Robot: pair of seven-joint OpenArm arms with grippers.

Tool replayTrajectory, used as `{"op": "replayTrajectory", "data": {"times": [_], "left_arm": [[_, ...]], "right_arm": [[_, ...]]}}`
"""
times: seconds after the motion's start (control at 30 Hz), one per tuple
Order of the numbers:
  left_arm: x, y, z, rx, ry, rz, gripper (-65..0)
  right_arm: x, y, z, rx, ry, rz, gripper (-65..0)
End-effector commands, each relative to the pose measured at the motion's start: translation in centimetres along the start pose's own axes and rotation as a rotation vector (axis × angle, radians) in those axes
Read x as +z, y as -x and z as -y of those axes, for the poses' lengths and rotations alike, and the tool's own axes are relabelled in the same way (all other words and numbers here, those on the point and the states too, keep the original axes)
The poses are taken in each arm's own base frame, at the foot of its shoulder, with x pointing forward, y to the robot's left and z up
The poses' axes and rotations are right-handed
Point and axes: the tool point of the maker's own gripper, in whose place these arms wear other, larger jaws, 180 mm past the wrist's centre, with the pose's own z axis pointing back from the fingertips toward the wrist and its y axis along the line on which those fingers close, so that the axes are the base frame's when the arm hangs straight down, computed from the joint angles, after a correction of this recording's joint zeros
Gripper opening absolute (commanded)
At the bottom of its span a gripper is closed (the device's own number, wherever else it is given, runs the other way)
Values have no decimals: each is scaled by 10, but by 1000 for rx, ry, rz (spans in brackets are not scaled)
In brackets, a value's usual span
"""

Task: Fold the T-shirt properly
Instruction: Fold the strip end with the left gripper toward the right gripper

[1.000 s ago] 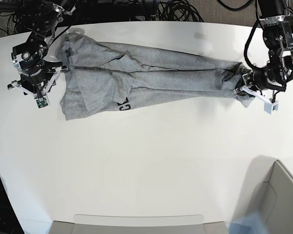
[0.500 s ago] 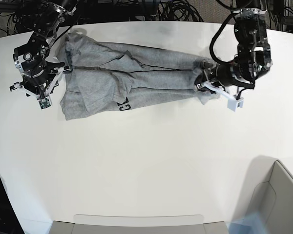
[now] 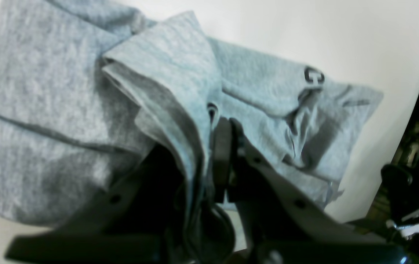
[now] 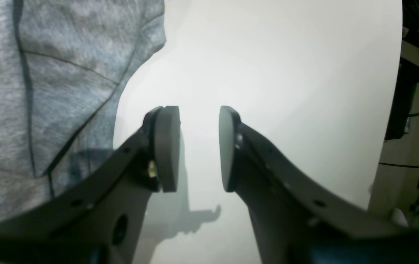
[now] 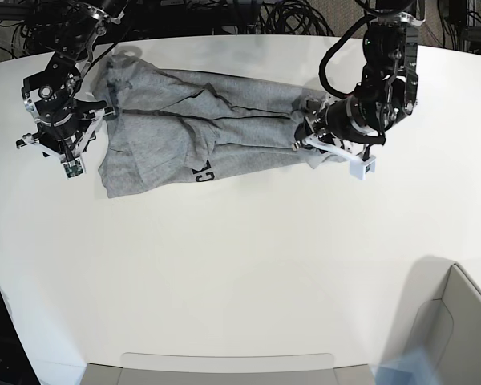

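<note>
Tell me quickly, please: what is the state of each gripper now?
Left gripper: closed, holding a bunched fold of the T-shirt.
Right gripper: open, holding nothing, beside the shirt's edge.

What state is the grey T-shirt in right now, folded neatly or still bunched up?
Bunched, not neatly folded: the T-shirt lies as a long creased band on the table, one end pinched in the left gripper.
</note>
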Motion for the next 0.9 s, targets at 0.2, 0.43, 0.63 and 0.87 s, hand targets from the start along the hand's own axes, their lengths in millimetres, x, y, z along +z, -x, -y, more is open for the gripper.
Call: {"op": "replayTrajectory", "data": {"times": [0.2,0.43,0.63,0.87], "left_arm": [[3,-1,8,47,24,-8,-650],[3,22,31,-26,69,-65,-428],[3,32,60,-50,139,-75,-448],[7,28,81,-60,193,-67,-508]], "right_arm": [[5,-10,7,14,14,37,-464],[5,-10,7,14,14,37,-464],[5,-10,6,13,14,36,-464],[5,-9,7,12,15,35,-464]]}}
